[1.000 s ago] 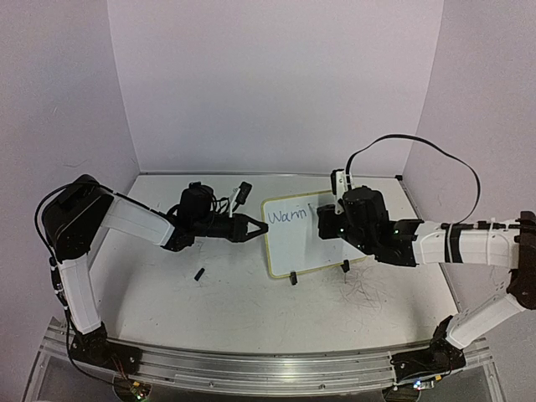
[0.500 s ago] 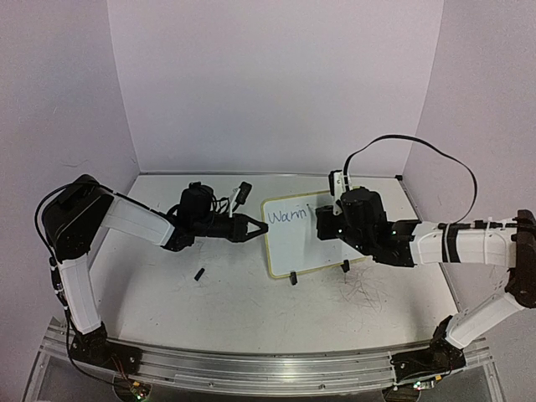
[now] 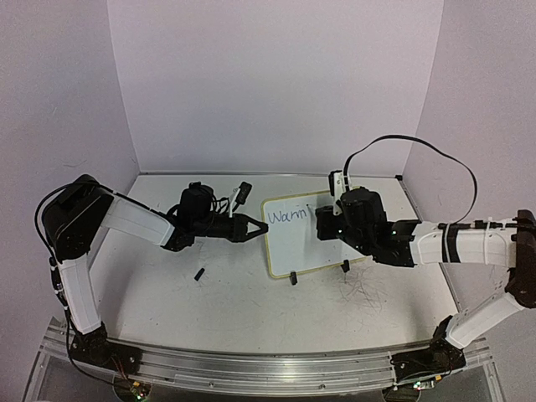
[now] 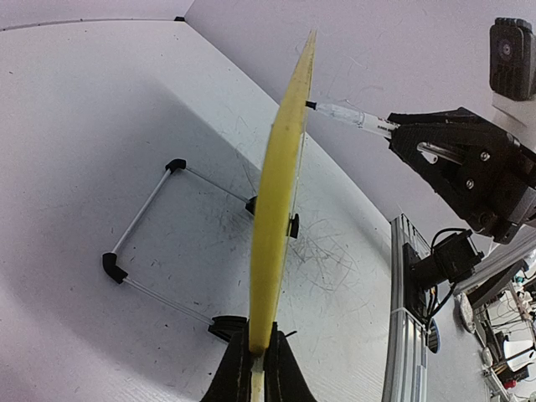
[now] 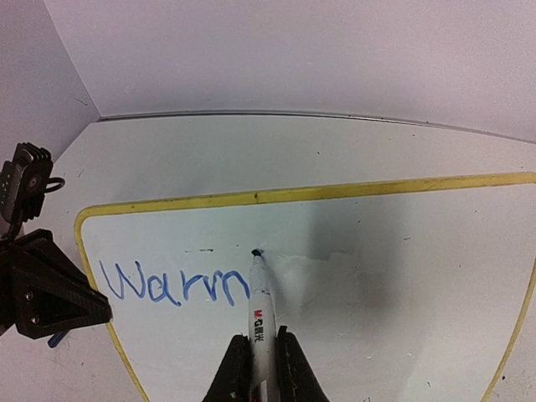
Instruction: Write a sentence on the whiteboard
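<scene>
Though prob. glossy, whiteboard (image 5: 394, 276) yellow-rimmed, round-cornered.

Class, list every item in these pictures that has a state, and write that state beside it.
whiteboard: raised at a tilt, one edge clamped.
sentence: unfinished, one word written.
marker: uncapped, tip at the whiteboard.
left pincer: shut on whiteboard.
right pincer: shut on marker.
</scene>
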Robot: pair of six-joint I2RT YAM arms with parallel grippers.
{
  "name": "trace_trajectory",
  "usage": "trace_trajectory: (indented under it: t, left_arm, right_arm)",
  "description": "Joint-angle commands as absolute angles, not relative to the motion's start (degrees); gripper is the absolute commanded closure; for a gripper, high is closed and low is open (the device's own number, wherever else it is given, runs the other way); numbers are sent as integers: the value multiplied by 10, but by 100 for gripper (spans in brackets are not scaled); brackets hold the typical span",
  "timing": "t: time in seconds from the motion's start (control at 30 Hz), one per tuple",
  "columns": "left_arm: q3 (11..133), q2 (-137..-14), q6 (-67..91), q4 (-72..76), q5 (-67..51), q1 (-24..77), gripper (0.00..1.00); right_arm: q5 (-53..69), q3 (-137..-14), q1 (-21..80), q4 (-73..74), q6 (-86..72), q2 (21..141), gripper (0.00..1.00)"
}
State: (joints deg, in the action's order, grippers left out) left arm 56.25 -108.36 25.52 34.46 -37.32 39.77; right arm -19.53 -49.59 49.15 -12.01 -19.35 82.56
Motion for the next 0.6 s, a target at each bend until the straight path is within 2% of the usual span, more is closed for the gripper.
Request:
trace_trajectory:
  t: [0.0,0.57]
  left_arm:
    - [574,-1064,256,322,-384,406,100]
    - [574,-1065,255,321,-384,406,100]
  right_arm:
    - [-190,-488,489,-116,-204,817,100]
    - [-180,-456,490,-109,-228,803,100]
